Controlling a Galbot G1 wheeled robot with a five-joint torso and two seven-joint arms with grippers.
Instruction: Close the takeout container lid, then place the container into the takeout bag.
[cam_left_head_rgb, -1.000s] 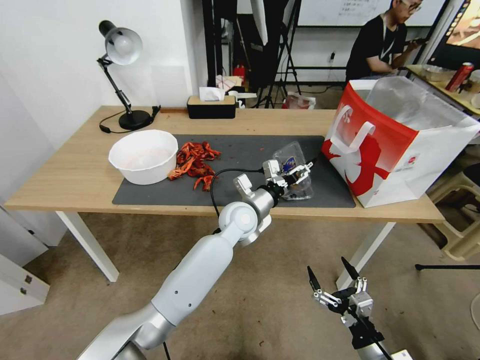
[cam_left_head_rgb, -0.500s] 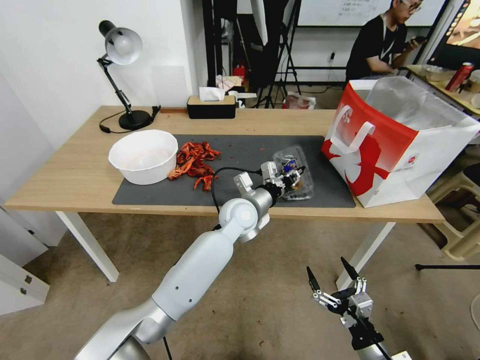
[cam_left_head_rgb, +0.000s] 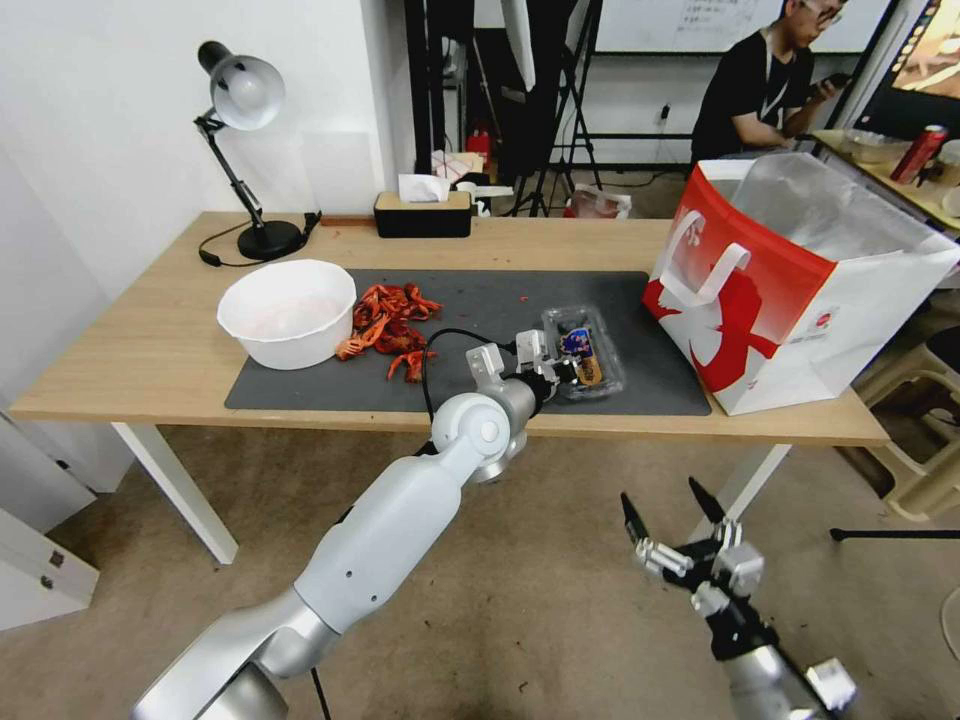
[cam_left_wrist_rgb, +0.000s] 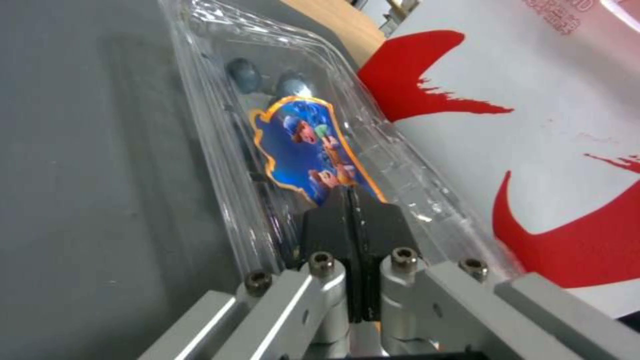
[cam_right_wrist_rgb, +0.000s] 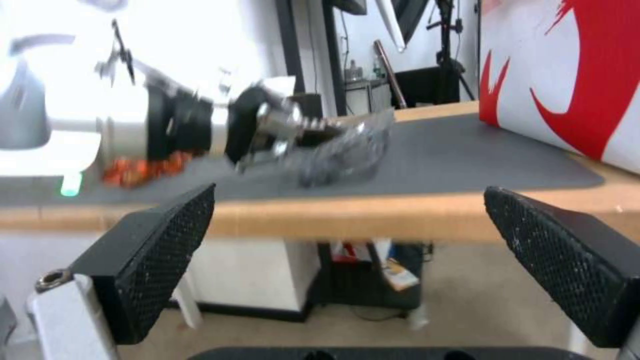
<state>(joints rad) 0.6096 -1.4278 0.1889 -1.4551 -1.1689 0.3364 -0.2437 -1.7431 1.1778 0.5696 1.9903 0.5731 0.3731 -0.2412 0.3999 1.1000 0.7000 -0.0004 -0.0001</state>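
Note:
The takeout container (cam_left_head_rgb: 583, 352) lies on the dark mat (cam_left_head_rgb: 480, 300), just left of the takeout bag (cam_left_head_rgb: 780, 290). Its clear lid (cam_left_wrist_rgb: 300, 145) is down flat, blue label up, with dark berries showing through it. My left gripper (cam_left_head_rgb: 560, 368) is shut, with nothing between its fingers. In the left wrist view its joined fingertips (cam_left_wrist_rgb: 352, 200) rest on the near end of the lid. My right gripper (cam_left_head_rgb: 660, 500) hangs open below the table's front edge. From the right wrist view the container (cam_right_wrist_rgb: 340, 150), the left gripper (cam_right_wrist_rgb: 267, 130) and the bag (cam_right_wrist_rgb: 567, 75) sit above my open right gripper (cam_right_wrist_rgb: 348, 192).
A big white bowl (cam_left_head_rgb: 288, 312) and a heap of red shells (cam_left_head_rgb: 390, 325) sit on the mat's left part. A desk lamp (cam_left_head_rgb: 245, 160) and a tissue box (cam_left_head_rgb: 422, 210) stand at the table's back. The bag stands open at the table's right end.
The lid has swung from nearly upright down flat onto the container. My left gripper drew back toward me and lower with it. The right gripper shifted slightly right.

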